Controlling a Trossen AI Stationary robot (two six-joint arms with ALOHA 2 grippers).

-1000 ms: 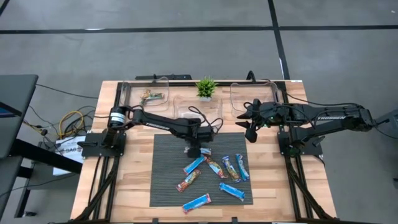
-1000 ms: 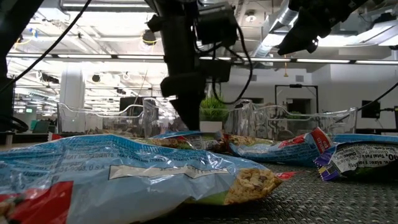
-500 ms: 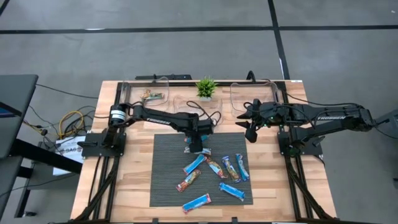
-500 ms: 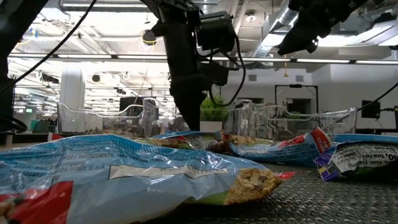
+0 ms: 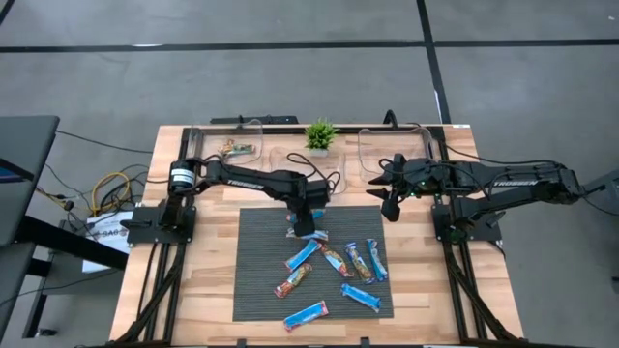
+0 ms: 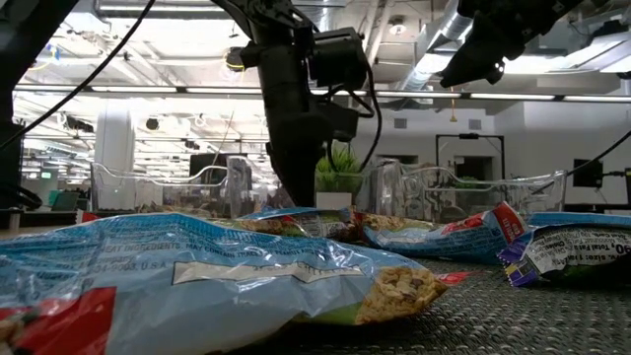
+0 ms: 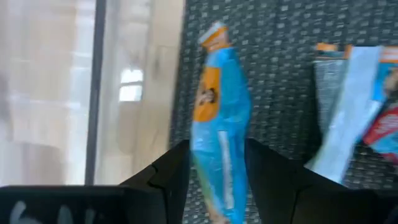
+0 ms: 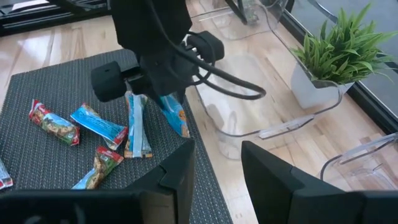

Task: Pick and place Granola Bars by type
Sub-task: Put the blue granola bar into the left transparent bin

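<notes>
My left gripper [image 5: 306,224] hangs over the far part of the dark woven mat [image 5: 256,290], part open over a blue granola bar [image 7: 219,99] with an orange end. Several more bars, blue or red and green, lie flat on the mat [image 5: 336,261]. One bar [image 5: 237,149] lies in the clear bin at the far left. My right gripper [image 5: 391,196] waits open and empty above the table's right side, near the right bin [image 5: 387,150]. My left gripper holds its two fingers apart on either side of the blue bar, near one end of the wrapper [image 7: 219,158]. The fingers point steeply down and lie across the bar. The bar lies on the mat below them.
Three clear bins stand along the far edge, the middle one [image 5: 295,162] just beyond my left gripper. A small green potted plant [image 5: 320,135] sits behind it. Bare wood lies to the left of the mat [image 5: 208,280].
My left gripper, part open over the blue bar, has gone a little toward the table's far and right edges and has rolled about its own pointing line.
</notes>
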